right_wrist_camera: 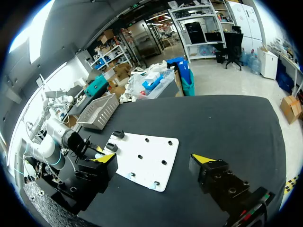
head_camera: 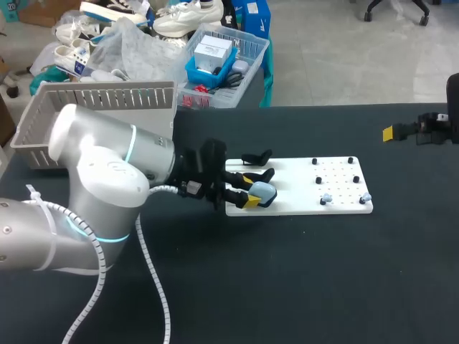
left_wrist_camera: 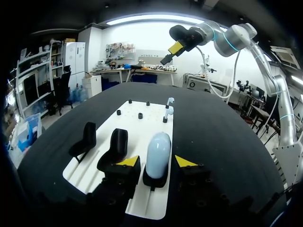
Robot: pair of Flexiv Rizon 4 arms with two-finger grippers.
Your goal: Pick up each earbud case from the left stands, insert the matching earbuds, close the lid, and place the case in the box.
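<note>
A light-blue earbud case (left_wrist_camera: pixel 158 152) stands upright on its black stand at the near end of the white board (left_wrist_camera: pixel 142 130). My left gripper (left_wrist_camera: pixel 156 161) is part open around it, one yellow-tipped finger on each side; the head view shows the same pose around the case (head_camera: pixel 264 190). Two empty black stands (left_wrist_camera: pixel 115 146) (left_wrist_camera: pixel 86 138) rise beside it. Two pale earbuds (left_wrist_camera: pixel 168 106) sit on pegs at the board's far end, also seen as earbuds (head_camera: pixel 326 198) (head_camera: pixel 366 196). My right gripper (head_camera: pixel 409 132) hovers open over the table's far right, well away from the board (right_wrist_camera: pixel 147 158).
A grey slatted basket (head_camera: pixel 93 107) sits at the table's back left, behind my left arm. Small black pegs (head_camera: pixel 333 161) dot the right half of the board. Bare black tabletop surrounds the board in front and to the right.
</note>
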